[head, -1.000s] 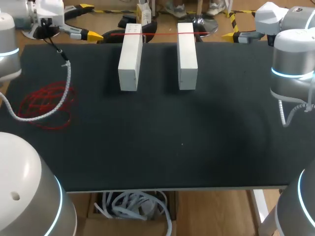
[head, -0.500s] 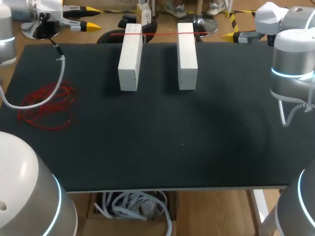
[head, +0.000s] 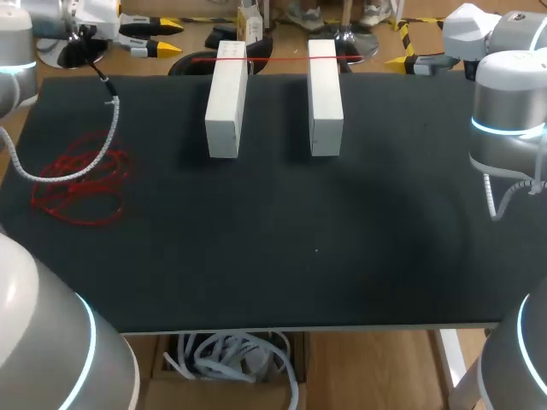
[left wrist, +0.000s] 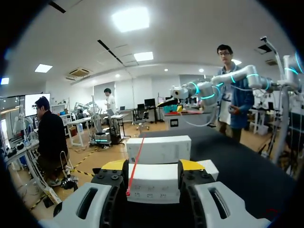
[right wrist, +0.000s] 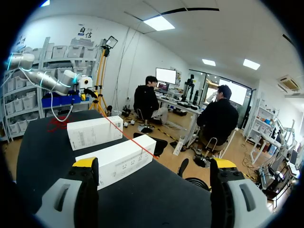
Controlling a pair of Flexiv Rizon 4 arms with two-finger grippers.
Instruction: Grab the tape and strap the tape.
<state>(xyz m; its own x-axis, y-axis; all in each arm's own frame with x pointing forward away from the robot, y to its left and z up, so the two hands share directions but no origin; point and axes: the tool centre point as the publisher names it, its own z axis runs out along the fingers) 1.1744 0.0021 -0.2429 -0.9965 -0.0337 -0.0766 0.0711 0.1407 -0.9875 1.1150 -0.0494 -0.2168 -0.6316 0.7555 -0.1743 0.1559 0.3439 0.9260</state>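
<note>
A thin red tape [head: 273, 59] lies taut across the far ends of two white blocks [head: 226, 102] [head: 325, 98]. A loose red coil of it [head: 77, 184] rests at the table's left. My left gripper [head: 169, 37] hovers past the far left corner, pointing at the blocks. In the left wrist view the tape [left wrist: 135, 164] runs between its fingers [left wrist: 153, 165], which stand half apart and do not pinch it. My right gripper [head: 400, 58] is beyond the far right edge and wide open [right wrist: 154, 166]. The tape [right wrist: 128, 135] ends ahead of it, at the nearer block [right wrist: 118, 161].
A white braided cable [head: 94, 149] hangs from my left arm and sags over the red coil. The black mat [head: 316, 248] covers the table in front of the blocks. A box of white cables [head: 231, 354] sits below the front edge.
My left gripper's fingers have come from wide apart to about half as wide, and the arm shifted a little lower and toward the blocks. The hanging cable swung with it. The right arm kept still.
</note>
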